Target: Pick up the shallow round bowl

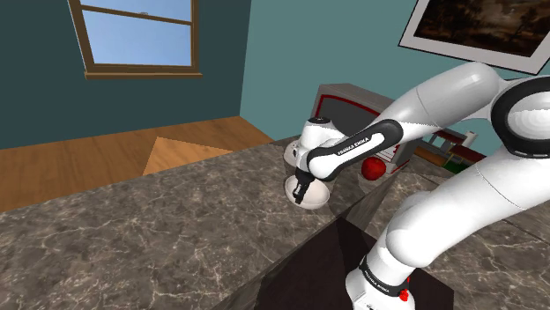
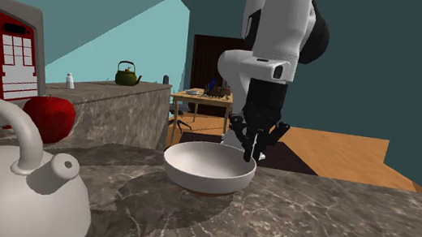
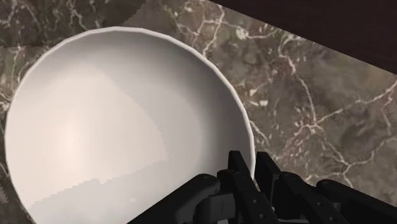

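The shallow round bowl (image 2: 204, 167) is plain white and sits upright on the dark marble counter (image 2: 312, 223). In the shoulder view the bowl (image 1: 319, 195) lies just past the black gripper (image 1: 298, 195). From above, the gripper (image 2: 251, 152) comes down onto the rim on the bowl's far side in the second exterior view. In the wrist view the bowl (image 3: 114, 127) is empty, and the gripper (image 3: 252, 169) is open astride its rim, with one finger inside the bowl and one outside.
A white kettle (image 2: 13, 193) stands close in front of the second exterior camera. Behind it are a red apple (image 2: 48, 116) and a red-and-white appliance (image 2: 1, 49). The counter edge (image 1: 291, 260) drops off beside the dark stand (image 1: 353, 255).
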### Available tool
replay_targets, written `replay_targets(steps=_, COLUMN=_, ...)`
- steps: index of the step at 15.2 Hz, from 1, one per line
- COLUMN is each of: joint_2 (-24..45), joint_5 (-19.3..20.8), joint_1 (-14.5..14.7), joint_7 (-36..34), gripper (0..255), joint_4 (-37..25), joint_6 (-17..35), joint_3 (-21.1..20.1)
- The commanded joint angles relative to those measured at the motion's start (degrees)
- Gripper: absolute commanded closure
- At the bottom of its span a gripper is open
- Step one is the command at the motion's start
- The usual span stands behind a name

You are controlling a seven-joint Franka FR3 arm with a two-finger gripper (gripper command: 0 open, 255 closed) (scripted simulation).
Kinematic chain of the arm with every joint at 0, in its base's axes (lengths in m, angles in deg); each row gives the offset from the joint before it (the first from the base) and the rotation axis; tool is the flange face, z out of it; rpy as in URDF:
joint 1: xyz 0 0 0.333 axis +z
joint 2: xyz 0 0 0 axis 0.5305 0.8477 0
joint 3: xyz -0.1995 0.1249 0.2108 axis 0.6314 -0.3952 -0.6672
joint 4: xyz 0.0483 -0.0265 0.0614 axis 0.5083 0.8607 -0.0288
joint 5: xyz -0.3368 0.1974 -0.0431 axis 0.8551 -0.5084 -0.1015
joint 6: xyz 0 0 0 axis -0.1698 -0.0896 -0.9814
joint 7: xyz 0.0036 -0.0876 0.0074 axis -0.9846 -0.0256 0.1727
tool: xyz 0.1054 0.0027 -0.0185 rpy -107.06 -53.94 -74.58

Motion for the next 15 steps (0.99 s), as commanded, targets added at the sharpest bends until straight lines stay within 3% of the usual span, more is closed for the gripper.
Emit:
replay_targets(steps=1, joint_2=0.0, joint_5=0.0, joint_1=0.0, joint_7=0.0, gripper=255, joint_4=0.0, joint_6=0.0, joint_3=0.0)
replay_targets(steps=5, joint_2=0.0, joint_5=0.0, joint_1=0.0, joint_7=0.0, gripper=255, joint_4=0.0, joint_6=0.0, joint_3=0.0)
replay_targets(steps=15, joint_2=-7.5, joint_5=-1.0, joint_1=0.5, joint_7=1.0, gripper=255, joint_4=-3.1, joint_6=-10.6, joint_3=0.0)
